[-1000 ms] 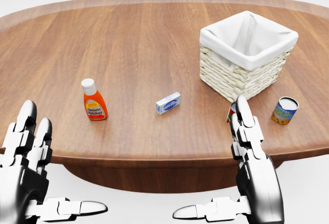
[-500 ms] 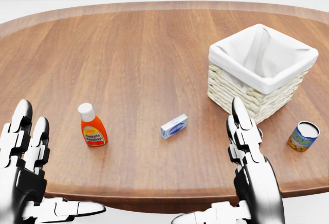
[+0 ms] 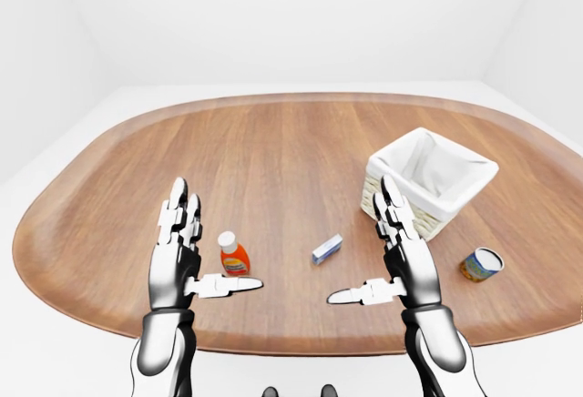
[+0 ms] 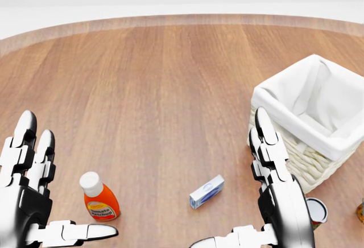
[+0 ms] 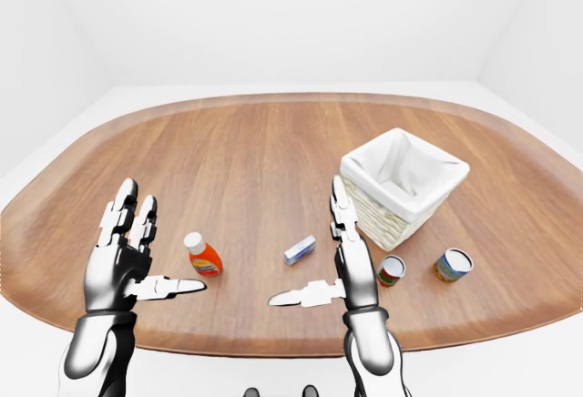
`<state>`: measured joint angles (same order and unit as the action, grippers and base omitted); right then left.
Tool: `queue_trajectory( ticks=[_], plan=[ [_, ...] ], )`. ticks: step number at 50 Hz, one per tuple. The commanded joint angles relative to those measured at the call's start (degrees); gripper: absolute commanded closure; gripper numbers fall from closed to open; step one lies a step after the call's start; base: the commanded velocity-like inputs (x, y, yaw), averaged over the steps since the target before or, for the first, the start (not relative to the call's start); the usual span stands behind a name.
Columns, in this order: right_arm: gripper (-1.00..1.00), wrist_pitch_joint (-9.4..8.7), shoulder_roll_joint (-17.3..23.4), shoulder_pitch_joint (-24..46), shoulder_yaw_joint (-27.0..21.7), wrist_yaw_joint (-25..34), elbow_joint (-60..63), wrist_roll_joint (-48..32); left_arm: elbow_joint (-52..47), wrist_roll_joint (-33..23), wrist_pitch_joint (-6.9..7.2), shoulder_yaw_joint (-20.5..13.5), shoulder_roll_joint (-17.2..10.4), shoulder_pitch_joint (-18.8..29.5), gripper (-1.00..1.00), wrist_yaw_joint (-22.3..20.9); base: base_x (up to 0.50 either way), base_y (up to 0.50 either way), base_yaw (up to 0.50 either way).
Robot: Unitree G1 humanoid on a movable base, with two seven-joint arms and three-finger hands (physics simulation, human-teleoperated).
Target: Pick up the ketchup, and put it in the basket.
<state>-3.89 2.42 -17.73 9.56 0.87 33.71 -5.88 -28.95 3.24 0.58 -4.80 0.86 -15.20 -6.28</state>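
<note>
The ketchup [image 4: 98, 199] is an orange bottle with a white cap. It stands upright on the wooden table, at the lower left of the head view. My left hand [image 4: 62, 182] hovers just left of it, fingers spread and open, thumb pointing right below the bottle without touching it. The wicker basket [image 4: 310, 165] with a white cloth liner stands at the right. My right hand [image 4: 230, 180] is held open just left of the basket's near corner, with nothing in it.
A small blue-and-white box [image 4: 206, 191] lies between the hands. A red-labelled can [image 5: 392, 269] stands beside the basket, partly behind my right hand in the head view. A blue-and-yellow can [image 5: 453, 264] stands further right. The oval table's near edge is out of sight in the head view.
The camera has moved in over the table, so the bottle slides down and slightly left, and the box, basket and cans slide down and right in the head view. Both hands keep their open pose and place in the picture.
</note>
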Motion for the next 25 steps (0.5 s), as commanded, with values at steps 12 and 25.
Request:
queue_trajectory(
  ticks=[12,25],
  plan=[
    [-1.0,0.31,0.1,-0.1,0.2,-0.2,0.1,-0.4,0.6,-1.0,-0.43,0.5,-0.2,0.0,-1.0,0.1,0.5,0.08,0.0],
    [-1.0,0.13,-0.6,0.8,-0.7,-1.9,-0.2,0.1,0.2,-1.4,0.57,0.8,-0.3,0.0,-1.0,0.1,0.15,0.02,0.0]
  ],
)
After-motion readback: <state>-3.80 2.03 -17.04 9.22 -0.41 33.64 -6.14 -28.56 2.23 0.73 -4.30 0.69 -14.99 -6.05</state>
